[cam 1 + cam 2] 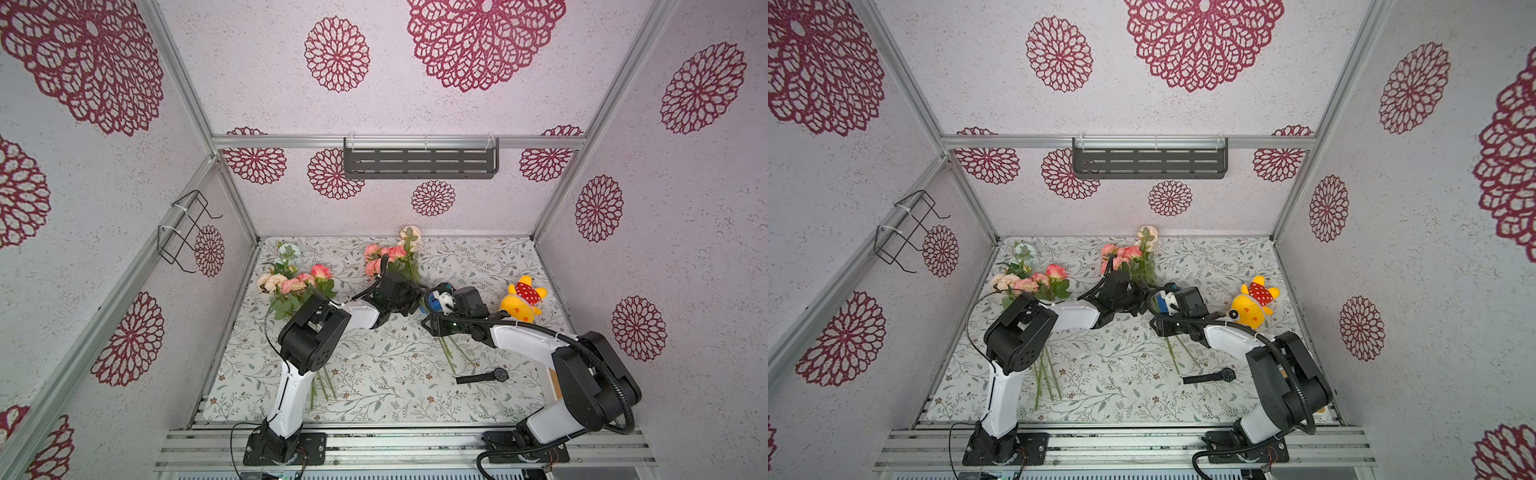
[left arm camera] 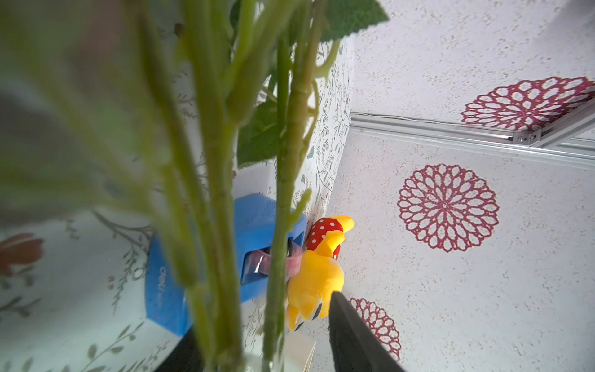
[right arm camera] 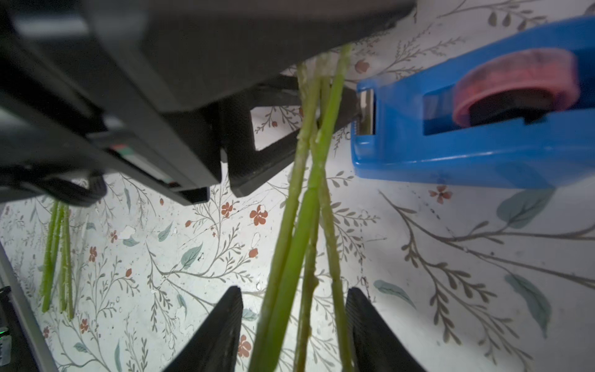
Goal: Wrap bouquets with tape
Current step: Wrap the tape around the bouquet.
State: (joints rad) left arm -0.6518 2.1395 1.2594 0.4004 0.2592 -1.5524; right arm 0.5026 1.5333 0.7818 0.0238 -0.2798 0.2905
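Top views: left gripper [image 1: 409, 299] and right gripper [image 1: 432, 324] meet mid-table at the centre bouquet of pink and peach artificial roses [image 1: 390, 255]. The blue plastic tape dispenser [image 1: 434, 307] sits just right of its thin green stems [image 1: 451, 357]. The second bouquet, with pale blue blooms [image 1: 1025, 278], lies far left, untouched. Yellow plush toy [image 1: 521, 299] far right, black wristwatch [image 1: 484, 376] near right.

Left wrist: stems fill the frame. One black finger [image 2: 354, 341] stands clear of them, jaws apart. Pinkish tape roll [image 2: 256, 265] in the dispenser behind.

Right wrist: fingers [image 3: 222, 331] straddle the stems with a gap on one side, not clamped.
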